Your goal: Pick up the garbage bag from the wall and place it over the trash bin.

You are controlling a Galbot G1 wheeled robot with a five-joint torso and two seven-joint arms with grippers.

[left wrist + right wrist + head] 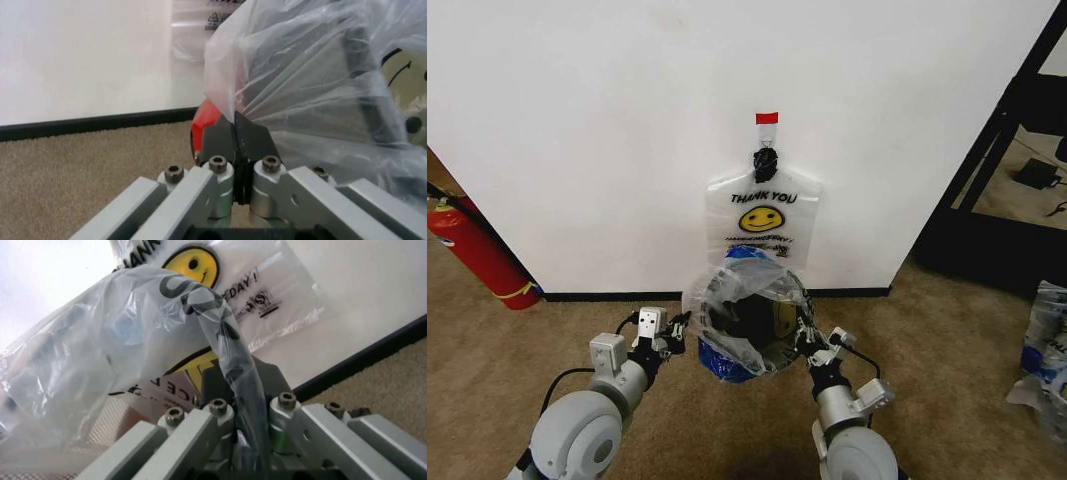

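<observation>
The garbage bag point(745, 300), thin clear plastic with dark print and blue patches, is stretched open between my two grippers over the trash bin point(749, 328), whose black shape shows through it. My left gripper point(681, 329) is shut on the bag's left edge point(230, 100), next to a red part of the bin point(204, 125). On the other side my right gripper point(806, 341) is shut on a twisted strip of the bag point(230, 360). Behind stands the white wall point(607, 130) with a red tape tab point(767, 118) and a black hook point(765, 160).
A second "THANK YOU" smiley bag point(762, 215) hangs from the hook on the wall. A red fire extinguisher point(475, 252) leans at the left. Black shelving point(1017, 150) stands at the right, with plastic bags point(1045, 345) on the brown carpet beside it.
</observation>
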